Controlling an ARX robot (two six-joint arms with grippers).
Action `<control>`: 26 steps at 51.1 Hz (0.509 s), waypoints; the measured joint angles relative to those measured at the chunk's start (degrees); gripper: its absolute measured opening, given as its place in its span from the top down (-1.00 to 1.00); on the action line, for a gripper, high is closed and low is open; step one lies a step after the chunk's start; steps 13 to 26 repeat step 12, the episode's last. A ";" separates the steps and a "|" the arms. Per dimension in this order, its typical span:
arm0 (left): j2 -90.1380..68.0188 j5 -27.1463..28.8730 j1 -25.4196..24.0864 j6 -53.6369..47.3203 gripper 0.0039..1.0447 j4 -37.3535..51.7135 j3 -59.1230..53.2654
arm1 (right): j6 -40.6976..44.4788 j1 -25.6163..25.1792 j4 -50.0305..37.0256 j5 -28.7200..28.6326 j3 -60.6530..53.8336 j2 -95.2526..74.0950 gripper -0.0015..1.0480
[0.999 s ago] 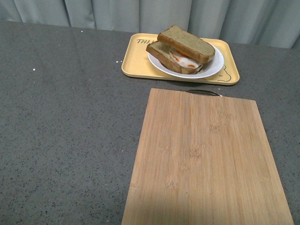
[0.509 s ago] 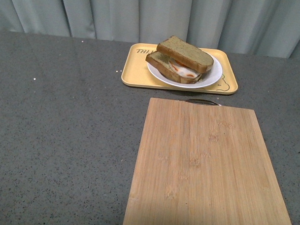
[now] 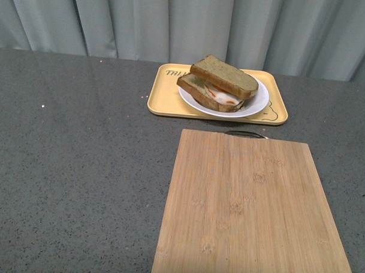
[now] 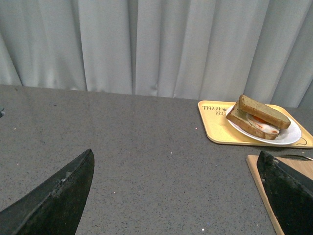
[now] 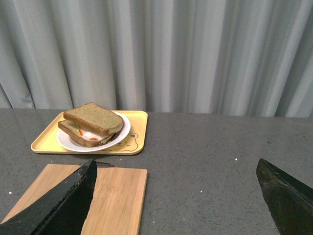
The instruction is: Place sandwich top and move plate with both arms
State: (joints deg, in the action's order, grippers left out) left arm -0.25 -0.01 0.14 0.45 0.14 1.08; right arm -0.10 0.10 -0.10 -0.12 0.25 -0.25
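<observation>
Where the yellow tray point(image 3: 163, 98) holds the plate point(image 3: 255, 106), lettering reads "THI".

You are looking at the sandwich top point(image 3: 225, 75), a plain tan-brown wholemeal slice with a darker crust. It lies tilted on a lower slice that carries a fried egg, whose white and orange show at the open edge. Both sit on the plate point(image 3: 260, 101), small, round, white and shallow, only a little wider than the bread. The plate rests on the yellow tray point(image 3: 162, 95), toward its right half. In the wrist views the sandwich top point(image 4: 264, 111) point(image 5: 93, 118) covers most of the plate point(image 4: 291, 135) point(image 5: 122, 131).
</observation>
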 joint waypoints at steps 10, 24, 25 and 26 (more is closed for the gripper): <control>0.00 0.00 0.00 0.00 -0.88 0.00 0.00 | -0.02 0.00 0.00 0.02 0.00 0.00 -0.82; 0.00 0.00 0.00 0.00 -0.88 0.00 0.00 | 0.00 0.00 0.00 0.02 0.00 0.00 -0.82; 0.00 0.00 0.00 0.00 -0.88 0.00 0.00 | 0.00 0.00 0.00 0.02 0.00 0.00 -0.82; 0.00 0.00 0.00 0.00 -0.88 0.00 0.00 | 0.00 0.00 0.00 0.02 0.00 0.00 -0.82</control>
